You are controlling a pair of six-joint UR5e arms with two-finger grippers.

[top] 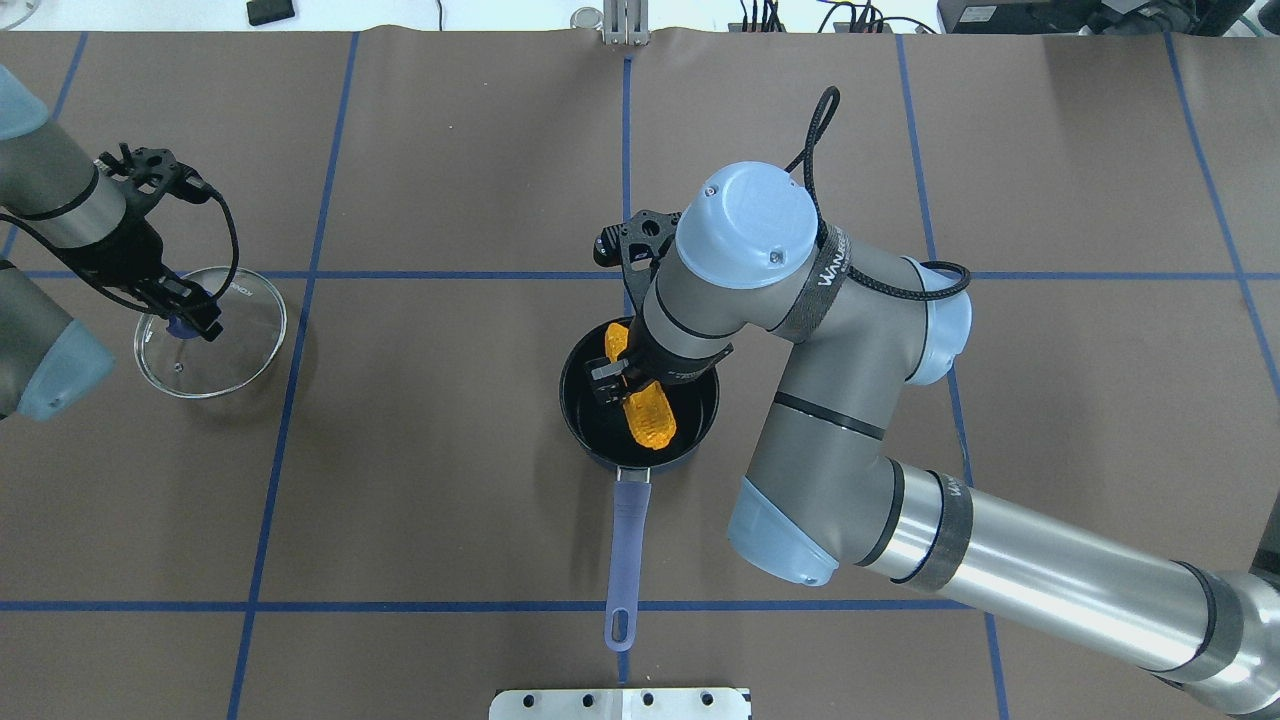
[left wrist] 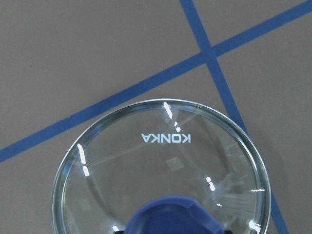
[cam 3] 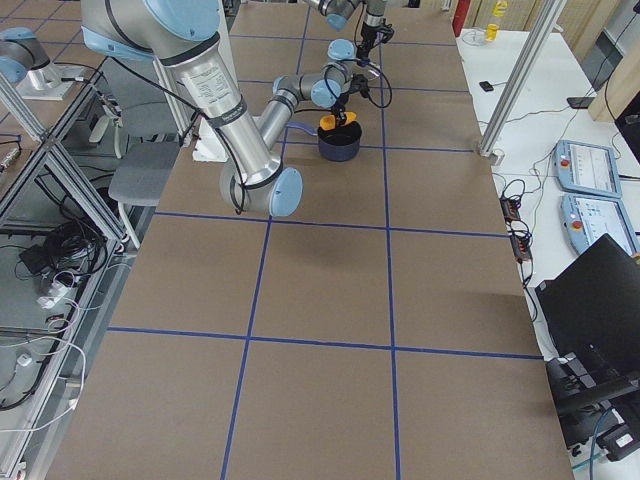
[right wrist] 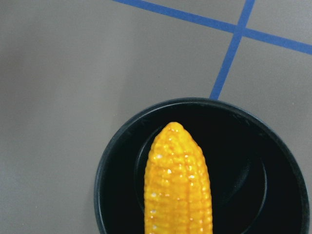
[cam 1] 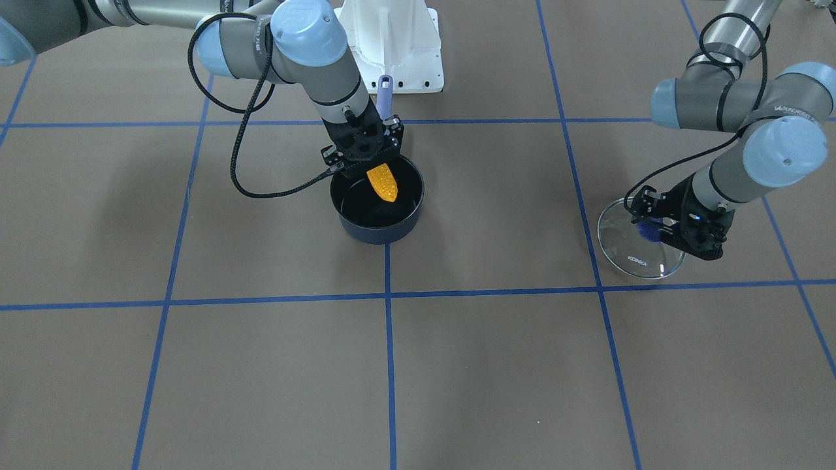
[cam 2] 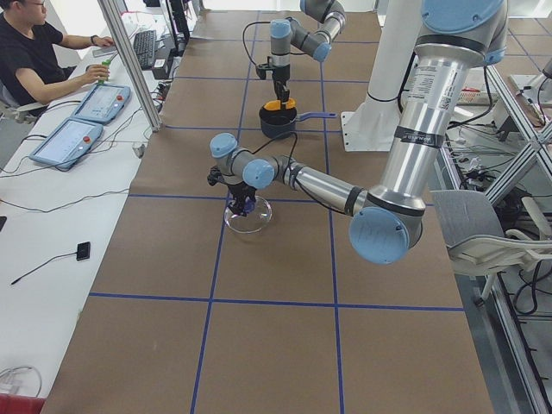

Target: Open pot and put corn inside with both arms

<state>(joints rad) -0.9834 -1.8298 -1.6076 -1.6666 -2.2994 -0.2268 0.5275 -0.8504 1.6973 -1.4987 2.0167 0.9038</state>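
The dark navy pot stands open at the table's middle, its purple-blue handle pointing toward the robot. My right gripper is opening on the orange-yellow corn and letting it go into the pot's black inside; the tapered tip shows in the right wrist view above the pot. The front view shows the corn, the pot and the right gripper. My left gripper is shut on the purple knob of the glass lid, which it holds just above the table far to the left.
A white mounting plate sits at the robot's side of the table, just past the handle's end. Blue tape lines grid the brown table. An operator sits at a side desk with tablets.
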